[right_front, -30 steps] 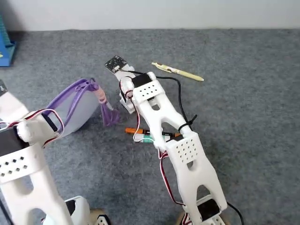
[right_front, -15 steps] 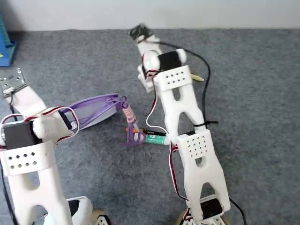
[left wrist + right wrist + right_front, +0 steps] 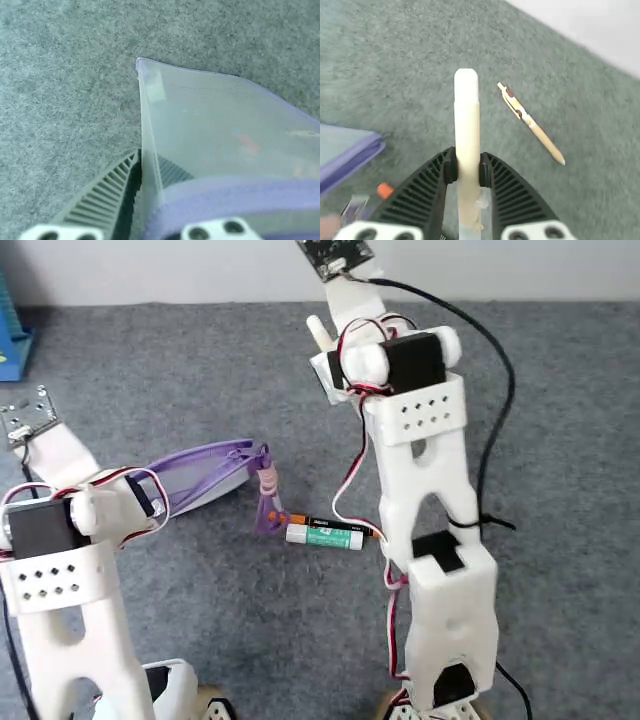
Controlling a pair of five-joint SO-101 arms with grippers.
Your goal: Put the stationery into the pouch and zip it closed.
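A clear pouch (image 3: 200, 478) with a purple zip edge lies tilted on the carpet at the left, and my left gripper (image 3: 150, 502) is shut on its near end. In the left wrist view the fingers (image 3: 115, 190) pinch the pouch (image 3: 215, 130) at its purple rim. Its pink and purple zip tassel (image 3: 267, 502) hangs toward the middle. My right gripper (image 3: 325, 350) is raised near the far side, shut on a cream stick (image 3: 466, 110). A cream pen (image 3: 531, 123) lies on the carpet beyond it. A green-labelled stick (image 3: 325, 535) and an orange pen (image 3: 285, 520) lie beside the tassel.
The grey carpet (image 3: 560, 440) covers the table up to a white wall at the far edge. A blue object (image 3: 10, 335) stands at the far left edge. The right arm's black cable (image 3: 490, 370) loops over the right side.
The right arm has swung from beside the pouch's tassel up and toward the far side, carrying the cream stick. The pouch dropped flatter and its tassel shifted toward the middle.
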